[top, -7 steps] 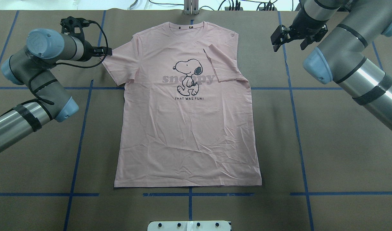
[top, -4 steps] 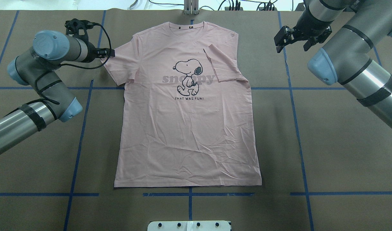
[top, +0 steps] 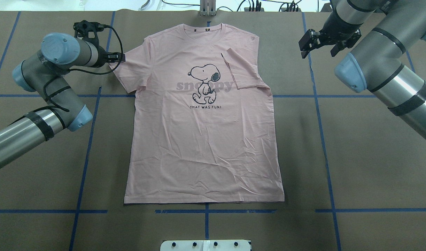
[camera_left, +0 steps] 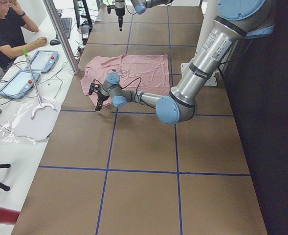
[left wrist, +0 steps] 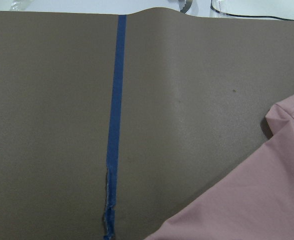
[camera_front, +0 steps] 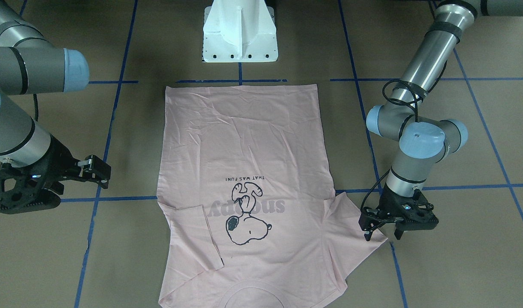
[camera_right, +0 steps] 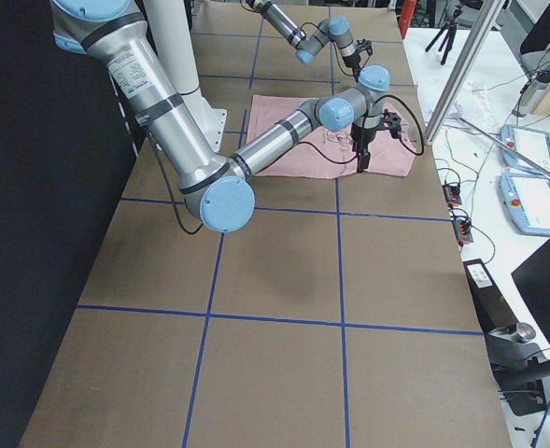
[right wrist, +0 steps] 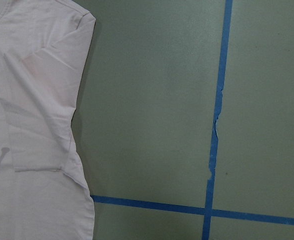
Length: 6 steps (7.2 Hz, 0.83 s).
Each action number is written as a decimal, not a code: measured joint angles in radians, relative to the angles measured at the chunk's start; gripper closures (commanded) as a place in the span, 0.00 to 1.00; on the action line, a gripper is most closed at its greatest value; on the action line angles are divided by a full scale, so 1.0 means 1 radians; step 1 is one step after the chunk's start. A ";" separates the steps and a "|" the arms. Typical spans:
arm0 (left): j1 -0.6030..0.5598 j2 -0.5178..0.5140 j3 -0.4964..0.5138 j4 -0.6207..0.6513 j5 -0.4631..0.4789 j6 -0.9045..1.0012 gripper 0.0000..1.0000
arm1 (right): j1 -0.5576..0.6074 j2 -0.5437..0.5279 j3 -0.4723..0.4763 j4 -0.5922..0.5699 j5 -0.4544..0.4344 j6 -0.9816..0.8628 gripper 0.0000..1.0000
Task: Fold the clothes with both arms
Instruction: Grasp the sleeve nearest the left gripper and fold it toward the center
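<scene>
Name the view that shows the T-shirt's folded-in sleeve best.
Overhead exterior: the folded-in sleeve lies whole and unblocked on the T-shirt. Front-facing shows it too, upside down; the right wrist view shows it washed out; side views show it too small; left wrist misses it.

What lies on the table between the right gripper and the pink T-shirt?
Only bare brown table covering lies between the right gripper and the T-shirt, with a blue tape line close by the gripper. The overhead view shows this.

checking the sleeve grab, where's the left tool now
In the front-facing view's lower right, the black two-finger left tool is at the pale pink T-shirt's spread sleeve edge.
</scene>
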<state>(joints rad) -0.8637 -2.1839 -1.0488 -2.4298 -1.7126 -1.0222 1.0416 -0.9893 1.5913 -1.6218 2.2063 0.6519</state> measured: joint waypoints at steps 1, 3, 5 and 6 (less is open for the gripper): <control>0.000 -0.001 0.004 0.000 0.000 0.002 0.50 | 0.000 0.000 0.000 0.000 0.000 0.000 0.00; 0.000 -0.002 0.014 0.000 0.001 0.004 0.90 | 0.000 0.000 0.000 0.000 0.000 0.000 0.00; 0.000 -0.002 0.017 0.000 0.000 0.006 1.00 | 0.000 0.001 -0.001 0.000 0.000 0.000 0.00; 0.000 -0.006 0.017 0.000 -0.001 0.009 1.00 | 0.000 0.000 -0.002 0.000 0.000 0.000 0.00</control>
<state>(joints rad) -0.8638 -2.1895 -1.0321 -2.4295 -1.7137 -1.0130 1.0416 -0.9888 1.5897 -1.6214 2.2059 0.6519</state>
